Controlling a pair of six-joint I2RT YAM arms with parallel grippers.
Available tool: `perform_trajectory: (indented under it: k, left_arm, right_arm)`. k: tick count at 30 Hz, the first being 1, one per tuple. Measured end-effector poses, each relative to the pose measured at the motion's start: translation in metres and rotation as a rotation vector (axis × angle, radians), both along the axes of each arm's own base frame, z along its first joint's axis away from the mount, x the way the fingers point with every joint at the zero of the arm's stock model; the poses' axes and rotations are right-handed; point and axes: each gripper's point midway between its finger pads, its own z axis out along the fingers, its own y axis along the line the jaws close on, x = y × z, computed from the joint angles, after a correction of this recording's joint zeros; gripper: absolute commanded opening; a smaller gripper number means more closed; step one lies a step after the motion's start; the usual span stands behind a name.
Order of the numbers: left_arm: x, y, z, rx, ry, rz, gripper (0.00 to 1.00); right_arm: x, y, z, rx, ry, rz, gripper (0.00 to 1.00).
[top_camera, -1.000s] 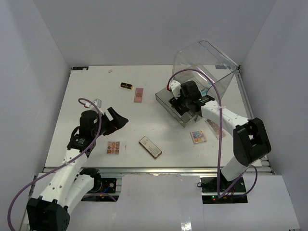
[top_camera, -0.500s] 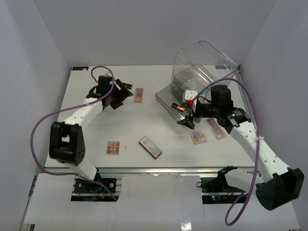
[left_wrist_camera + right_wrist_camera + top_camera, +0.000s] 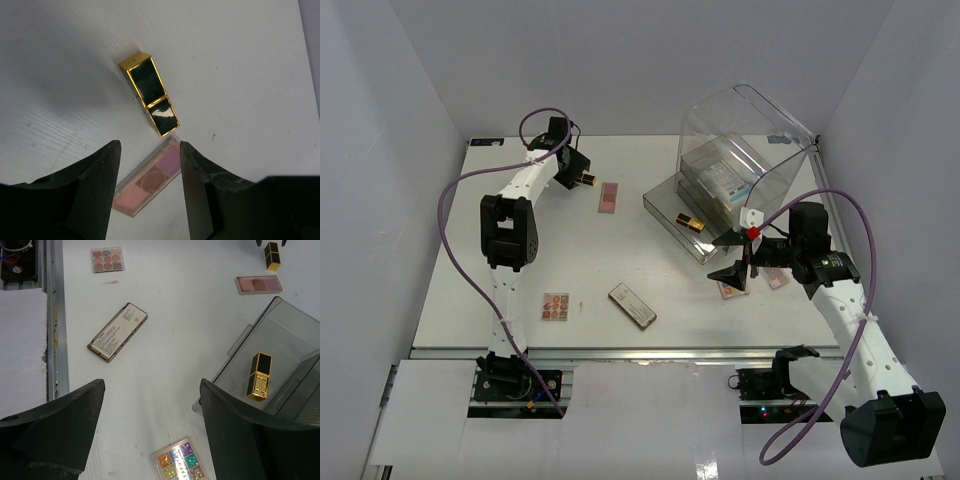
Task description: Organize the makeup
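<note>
Left gripper (image 3: 149,147) stretches to the far desk (image 3: 240,60), jaws spread over a lipstick (image 3: 149,96) lying flat. Right gripper (image 3: 152,385) hovers near the open clear drawer (image 3: 285,340), jaws wide, empty; a second lipstick (image 3: 260,376) lies inside it.

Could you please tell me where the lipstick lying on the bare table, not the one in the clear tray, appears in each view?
Top external: the lipstick is at the far upper left of centre.
Left wrist: it is mid-frame, lying diagonally.
Right wrist: it is in the top right corner.
Shared landmark: the pink palette right beside it, seen in all three views.
</note>
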Motion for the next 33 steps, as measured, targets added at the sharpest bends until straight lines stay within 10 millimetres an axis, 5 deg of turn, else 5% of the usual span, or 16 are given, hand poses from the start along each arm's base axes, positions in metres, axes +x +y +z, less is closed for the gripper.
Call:
perform_trajectory:
  k: [10,24,33]
  left_arm:
    - [0.011,0.013,-0.039,-0.054,0.074,0.070,0.70]
    - [0.030,-0.003,-0.030,-0.163,0.016,0.060,0.70]
    - [0.033,-0.012,-0.036,-0.236,0.025,0.085,0.48]
  right_arm:
    - [-0.002,0.001,0.003,0.011,-0.006,0.010,0.83]
    - [0.000,0.000,-0.003,0.007,0.015,0.003,0.83]
    - [0.003,-0.002,-0.008,-0.001,0.028,-0.008,0.83]
